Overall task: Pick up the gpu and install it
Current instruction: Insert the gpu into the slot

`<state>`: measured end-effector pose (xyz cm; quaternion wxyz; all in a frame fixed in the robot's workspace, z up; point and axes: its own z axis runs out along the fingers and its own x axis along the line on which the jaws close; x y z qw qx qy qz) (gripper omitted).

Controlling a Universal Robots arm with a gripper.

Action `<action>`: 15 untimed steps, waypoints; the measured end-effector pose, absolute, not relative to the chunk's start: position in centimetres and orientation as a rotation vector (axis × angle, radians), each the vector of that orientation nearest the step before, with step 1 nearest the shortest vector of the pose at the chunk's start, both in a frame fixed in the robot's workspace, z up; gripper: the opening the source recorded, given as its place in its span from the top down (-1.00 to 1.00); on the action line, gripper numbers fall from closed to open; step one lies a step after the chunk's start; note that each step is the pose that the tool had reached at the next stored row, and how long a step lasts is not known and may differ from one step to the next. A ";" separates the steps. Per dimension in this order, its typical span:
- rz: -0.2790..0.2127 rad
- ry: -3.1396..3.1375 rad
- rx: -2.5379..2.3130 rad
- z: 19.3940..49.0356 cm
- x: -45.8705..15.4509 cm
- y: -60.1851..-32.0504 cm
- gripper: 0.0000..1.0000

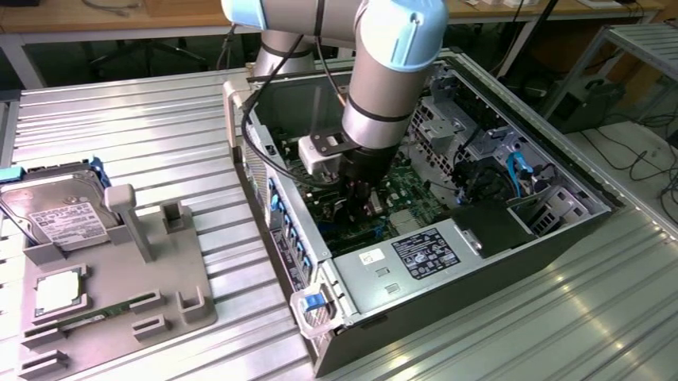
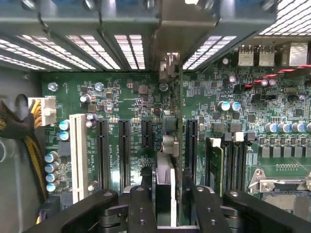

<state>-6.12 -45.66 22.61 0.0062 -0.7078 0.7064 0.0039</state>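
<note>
The gpu (image 2: pixel 167 194) stands on edge in the motherboard (image 2: pixel 131 104), down in one of its black slots, with its silver bracket end (image 2: pixel 170 65) against the case's rear wall. My gripper (image 2: pixel 169 175) straddles the card from above, one side on each face. In the exterior view the gripper (image 1: pixel 361 200) reaches deep into the open computer case (image 1: pixel 498 238), low over the green board.
Empty black slots (image 2: pixel 103 153) and a white slot (image 2: pixel 77 155) lie beside the card; a RAM stick (image 2: pixel 217 165) and the CPU socket (image 2: pixel 282 187) lie on its other side. Yellow-black cables (image 2: pixel 19 141) hang at the case wall. Outside, a grey holder (image 1: pixel 159 270) carries a hard drive (image 1: pixel 59 210).
</note>
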 end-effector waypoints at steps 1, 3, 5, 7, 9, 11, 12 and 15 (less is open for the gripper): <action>0.011 2.211 -2.215 23.0 -6.1 -45.7 0.29; 0.008 2.209 -2.213 24.3 -6.1 -45.6 0.29; 0.006 2.209 -2.213 25.3 -6.1 -45.6 0.29; 0.006 2.208 -2.213 26.1 -6.1 -45.6 0.29; 0.005 2.208 -2.212 27.0 -6.1 -45.6 0.29; 0.004 2.208 -2.212 28.0 -6.1 -45.6 0.29; 0.004 2.208 -2.212 28.4 -6.1 -45.6 0.29; 0.002 2.208 -2.212 29.1 -6.1 -45.6 0.29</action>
